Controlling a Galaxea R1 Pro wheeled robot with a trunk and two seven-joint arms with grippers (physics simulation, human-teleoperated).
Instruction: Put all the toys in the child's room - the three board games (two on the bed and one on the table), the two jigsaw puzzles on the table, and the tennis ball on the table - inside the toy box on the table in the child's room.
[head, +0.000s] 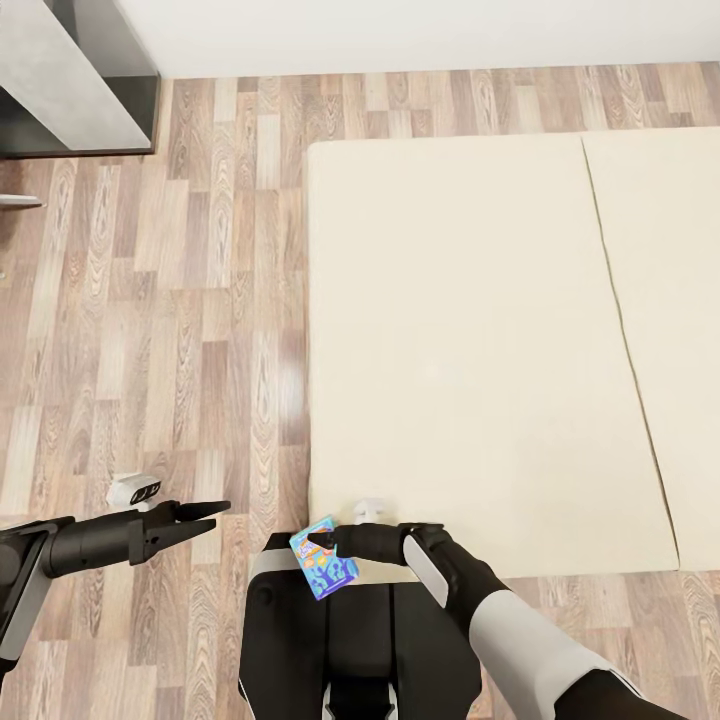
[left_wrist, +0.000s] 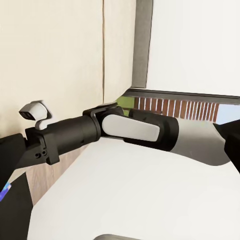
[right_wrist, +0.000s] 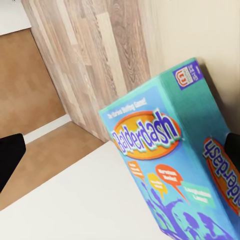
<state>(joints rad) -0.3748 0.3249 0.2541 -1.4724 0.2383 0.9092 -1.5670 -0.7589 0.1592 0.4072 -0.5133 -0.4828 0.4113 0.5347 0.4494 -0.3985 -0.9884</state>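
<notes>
**Carrying the blue board game to the toy box**

The right pincer (head: 322, 545) pinches the blue board game (head: 324, 557) — a "Balderdash" box — just off the near edge of the bed (head: 450, 340), above the robot's own trunk. The box hangs tilted in the grip. The left pincer (head: 205, 516) holds nothing, its fingers wide open, out over the wood floor (head: 160, 330) beside the bed.

Judged procedure: keep the grip firm and the box close to the trunk while turning toward the tabletop (head: 70, 75) — seen beyond the bed's far corner. No container is in view, so the toy box's contents cannot be stated.
</notes>
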